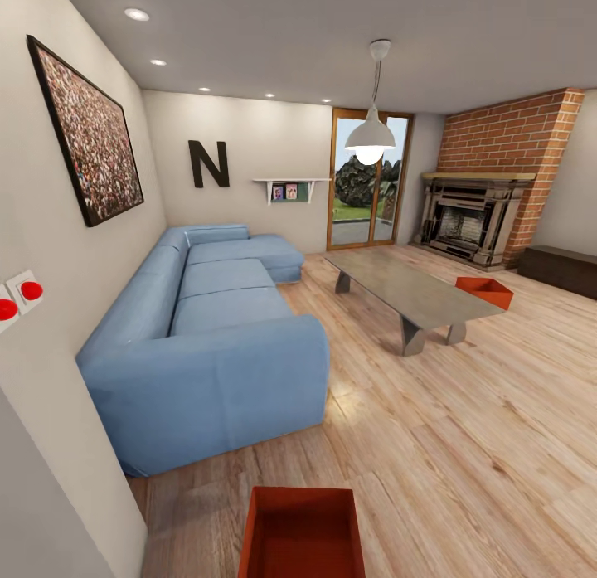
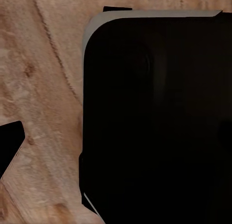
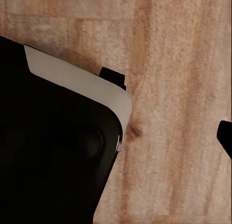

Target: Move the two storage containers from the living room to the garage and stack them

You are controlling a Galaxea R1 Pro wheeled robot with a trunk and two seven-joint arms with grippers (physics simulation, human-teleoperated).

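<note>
The near storage container (image 1: pixel 303 532) is cut off by the bottom edge of the head view, so only its far part and its open inside are seen; it lies on the light wood-plank floor (image 1: pixel 464 429) of the living room, just in front of the near end of the blue sofa (image 1: pixel 207 329). Its long axis seems to run from near to far, but this cannot be told for sure because of the cut. The second storage container (image 1: pixel 484 291) stands far to the right, on the floor just beside the right side of the grey low table (image 1: pixel 406 289), and its lower near corner is hidden behind the table top. It is turned at an angle, with one corner pointing to the near right.

A large dark letter "N" (image 1: pixel 208 163) is read on the far wall. The small pictures on the white shelf (image 1: pixel 290 187) are too small to make out. A dark brown chest (image 1: pixel 560 269) at the right is cut off by the edge of the picture.

In both wrist views a big black rounded body with a grey edge is seen over the wood planks. Small dark shapes are seen at the edges, but what they are cannot be told. The state of the left pincer and of the right pincer cannot be told.
</note>
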